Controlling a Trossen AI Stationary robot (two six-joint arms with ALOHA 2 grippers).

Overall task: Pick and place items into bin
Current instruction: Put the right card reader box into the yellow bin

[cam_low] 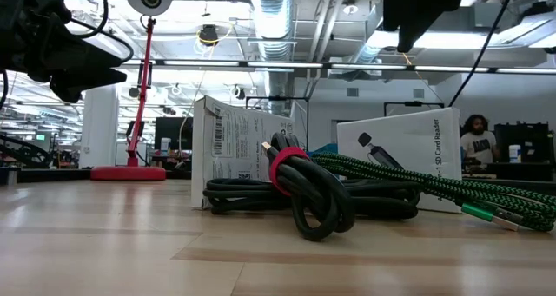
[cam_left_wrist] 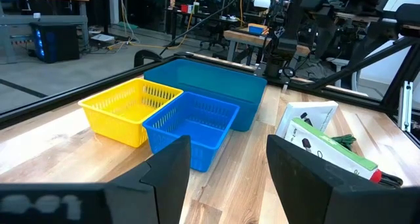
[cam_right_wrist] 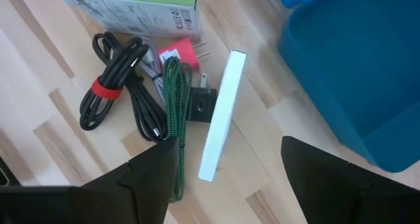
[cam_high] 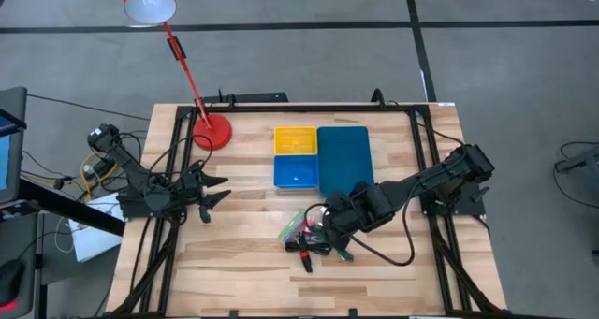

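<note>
Now, right gripper (cam_high: 328,227) open above the pile of items (cam_high: 309,235) just before the bin (cam_high: 344,156), left gripper (cam_high: 213,192) open, empty, near the table's (cam_high: 243,282) left edge, bare wood between.

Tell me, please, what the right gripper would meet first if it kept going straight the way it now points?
Probably the white box standing on edge, which sits between the open fingers of the right gripper in its wrist view. The green braided cable lies just beside that line; depth is hard to judge.

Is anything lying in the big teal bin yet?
No, the teal bin shows only its bare floor from above.
</note>
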